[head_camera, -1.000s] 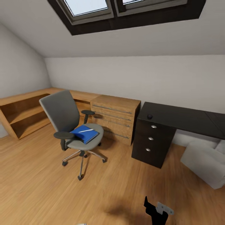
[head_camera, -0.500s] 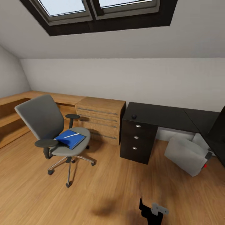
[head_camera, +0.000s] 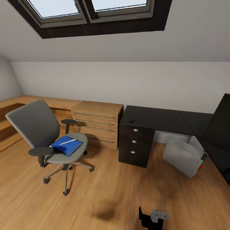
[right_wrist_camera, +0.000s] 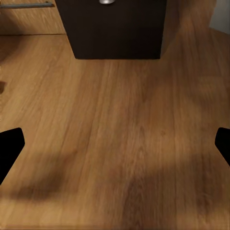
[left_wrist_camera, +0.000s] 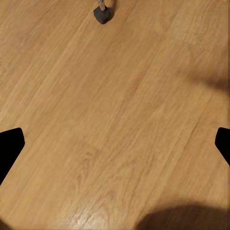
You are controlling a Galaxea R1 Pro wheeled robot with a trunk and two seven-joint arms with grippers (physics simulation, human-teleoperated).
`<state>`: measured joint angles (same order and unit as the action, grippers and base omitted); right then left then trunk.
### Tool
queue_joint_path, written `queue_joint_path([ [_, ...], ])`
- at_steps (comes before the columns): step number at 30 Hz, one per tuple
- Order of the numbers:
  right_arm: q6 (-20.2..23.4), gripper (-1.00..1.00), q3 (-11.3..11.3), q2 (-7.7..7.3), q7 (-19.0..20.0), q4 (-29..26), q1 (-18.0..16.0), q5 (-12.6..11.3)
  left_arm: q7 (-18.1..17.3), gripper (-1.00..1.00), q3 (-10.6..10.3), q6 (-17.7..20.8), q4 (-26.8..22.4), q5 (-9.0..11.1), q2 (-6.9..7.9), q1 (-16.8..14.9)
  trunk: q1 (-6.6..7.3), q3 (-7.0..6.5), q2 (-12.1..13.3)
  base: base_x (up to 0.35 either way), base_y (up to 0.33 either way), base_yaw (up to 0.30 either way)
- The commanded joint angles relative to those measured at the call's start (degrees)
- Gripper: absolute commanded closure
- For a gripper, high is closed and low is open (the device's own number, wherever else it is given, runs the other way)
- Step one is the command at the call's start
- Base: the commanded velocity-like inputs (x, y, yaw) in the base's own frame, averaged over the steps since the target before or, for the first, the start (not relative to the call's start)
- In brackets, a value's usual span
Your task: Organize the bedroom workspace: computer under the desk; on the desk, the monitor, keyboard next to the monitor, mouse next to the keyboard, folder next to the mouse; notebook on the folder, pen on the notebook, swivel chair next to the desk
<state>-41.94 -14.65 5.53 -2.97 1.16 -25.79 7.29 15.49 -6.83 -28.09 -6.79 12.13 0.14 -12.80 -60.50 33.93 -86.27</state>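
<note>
The whole view has swung to the right since a moment ago: that is the robot turning, not the furniture moving. The swivel chair (head_camera: 48, 140) now sits further toward the left of the head view, and more of the black desk (head_camera: 159, 118) has come in, with a dark slab, probably the monitor (head_camera: 220, 127), rising at the right edge. The blue folder (head_camera: 66, 145) lies on the chair seat with the pen (head_camera: 67, 141) on top of it. The pale computer (head_camera: 183, 156) sits tilted on the floor beside the desk's drawer block. So nothing is sorted yet; I judge the robot is only surveying the room.

The left gripper (left_wrist_camera: 115, 143) and right gripper (right_wrist_camera: 115, 143) both hang over bare wood floor (head_camera: 111, 191), fingers spread wide and holding nothing. One chair castor (left_wrist_camera: 101, 14) shows in the left wrist view, and the drawer block's foot in the right. Open floor lies between chair and desk, with room to roll either way.
</note>
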Motion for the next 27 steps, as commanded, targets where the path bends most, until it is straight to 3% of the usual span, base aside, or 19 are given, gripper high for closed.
queue_joint_path([
  [1,-0.19,-1.00,-0.38,0.00,-0.33,0.14,-0.06,0.56,0.24,-1.00,-0.52,-0.14,0.10,0.43,-0.04,-0.03,0.23,-0.13,0.39,0.000,0.000,-0.002],
  [5,-0.23,-1.00,-0.46,-0.35,-0.22,0.08,-0.06,0.31,0.22,-1.00,-0.52,0.04,0.27,0.40,-0.15,-0.03,1.11,-0.85,1.99,0.000,0.000,0.000],
  [16,-0.25,-1.00,-0.47,0.05,-0.36,0.15,-0.05,0.30,0.13,-1.00,-0.47,-0.01,0.44,0.35,-0.81,-0.03,1.11,-0.85,1.99,0.000,0.000,-0.010],
  [27,-0.25,-1.00,-0.47,0.14,-0.37,0.16,-0.05,0.35,-0.25,-1.00,-0.55,-0.20,1.93,0.35,-0.84,-0.03,1.11,-0.84,1.99,0.000,0.000,-0.225],
])
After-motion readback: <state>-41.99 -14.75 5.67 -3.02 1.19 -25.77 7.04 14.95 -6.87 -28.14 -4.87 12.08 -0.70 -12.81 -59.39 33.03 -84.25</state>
